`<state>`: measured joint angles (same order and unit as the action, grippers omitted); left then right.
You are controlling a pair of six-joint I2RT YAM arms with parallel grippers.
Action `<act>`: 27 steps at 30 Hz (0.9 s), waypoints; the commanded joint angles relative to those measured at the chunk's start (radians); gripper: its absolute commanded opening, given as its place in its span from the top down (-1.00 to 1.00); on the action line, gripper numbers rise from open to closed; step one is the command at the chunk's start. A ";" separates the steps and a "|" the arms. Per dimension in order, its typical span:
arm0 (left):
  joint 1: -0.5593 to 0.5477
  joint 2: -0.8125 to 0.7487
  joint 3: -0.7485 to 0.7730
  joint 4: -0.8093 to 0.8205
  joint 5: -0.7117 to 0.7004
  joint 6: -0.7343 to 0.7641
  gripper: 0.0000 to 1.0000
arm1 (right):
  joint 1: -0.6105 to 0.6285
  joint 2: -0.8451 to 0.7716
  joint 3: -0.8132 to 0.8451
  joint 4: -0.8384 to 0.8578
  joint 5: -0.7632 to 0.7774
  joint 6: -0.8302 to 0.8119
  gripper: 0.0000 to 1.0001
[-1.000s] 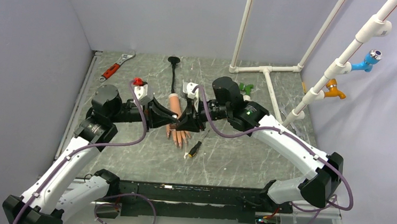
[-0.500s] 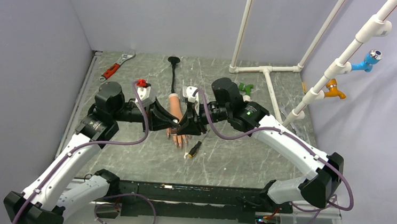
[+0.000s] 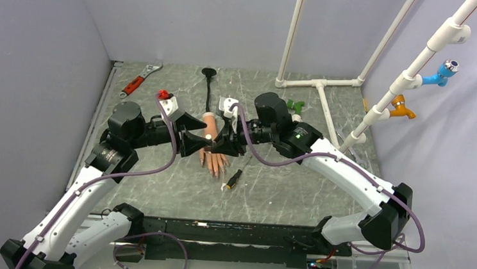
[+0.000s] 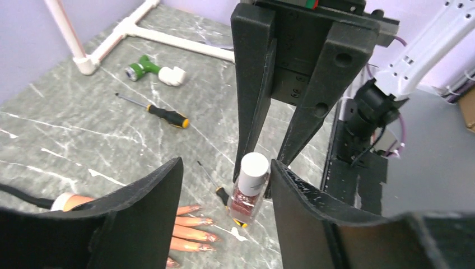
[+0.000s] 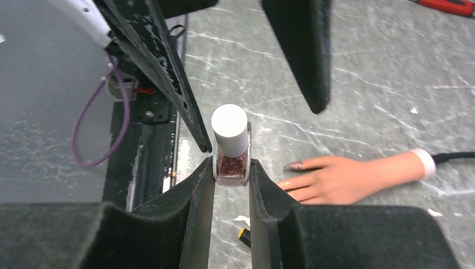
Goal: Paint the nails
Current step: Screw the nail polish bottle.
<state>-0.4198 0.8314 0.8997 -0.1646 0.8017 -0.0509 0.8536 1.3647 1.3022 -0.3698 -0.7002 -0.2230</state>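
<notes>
Opened left gripper (image 4: 226, 165) since 1 second ago, jaws spread either side of white-capped reddish glass polish bottle (image 5: 230, 134); opposite, pinching it upright in right gripper (image 5: 231, 168) jaws.

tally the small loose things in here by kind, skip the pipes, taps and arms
black-and-yellow-handled screwdrivers: 2
red-handled adjustable wrench: 1
peach rubber mannequin hand: 1
white-capped glass bottle of reddish polish: 1
green-and-white piece, kind unclear: 1
total: 6
</notes>
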 commanded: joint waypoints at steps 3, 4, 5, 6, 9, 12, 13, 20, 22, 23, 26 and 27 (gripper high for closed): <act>0.004 -0.027 -0.001 0.032 -0.096 -0.016 -0.11 | 0.005 0.033 0.071 0.063 0.135 0.048 1.00; 0.004 -0.025 -0.002 0.034 -0.095 -0.017 -0.09 | 0.004 0.036 0.072 0.065 0.134 0.051 1.00; 0.004 -0.023 -0.002 0.038 -0.092 -0.020 -0.08 | 0.004 0.037 0.074 0.072 0.134 0.055 1.00; 0.004 -0.022 -0.003 0.039 -0.087 -0.021 -0.05 | 0.005 0.038 0.075 0.078 0.134 0.056 1.00; 0.004 -0.014 -0.001 0.040 -0.078 -0.023 0.02 | 0.004 0.046 0.082 0.087 0.140 0.066 1.00; 0.004 -0.007 0.002 0.038 -0.071 -0.024 0.10 | 0.005 0.061 0.099 0.078 0.139 0.072 1.00; 0.005 -0.006 0.001 0.038 -0.070 -0.025 0.12 | 0.005 0.065 0.104 0.076 0.135 0.073 1.00; 0.004 -0.002 -0.008 0.060 -0.073 -0.040 0.38 | 0.004 0.068 0.109 0.085 0.121 0.078 1.00; 0.005 -0.002 -0.008 0.062 -0.075 -0.043 0.50 | 0.005 0.068 0.109 0.085 0.117 0.077 1.00; 0.004 -0.001 -0.011 0.065 -0.075 -0.043 0.53 | 0.004 0.068 0.110 0.085 0.113 0.077 1.00; 0.004 -0.007 -0.019 0.078 -0.059 -0.040 0.56 | 0.005 0.068 0.108 0.085 0.103 0.076 1.00; 0.004 -0.009 -0.022 0.081 -0.058 -0.040 0.59 | 0.004 0.067 0.107 0.086 0.103 0.076 1.00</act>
<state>-0.4145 0.8295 0.8886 -0.1356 0.7174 -0.0734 0.8543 1.4364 1.3617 -0.3428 -0.5808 -0.1555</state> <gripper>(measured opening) 0.236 0.267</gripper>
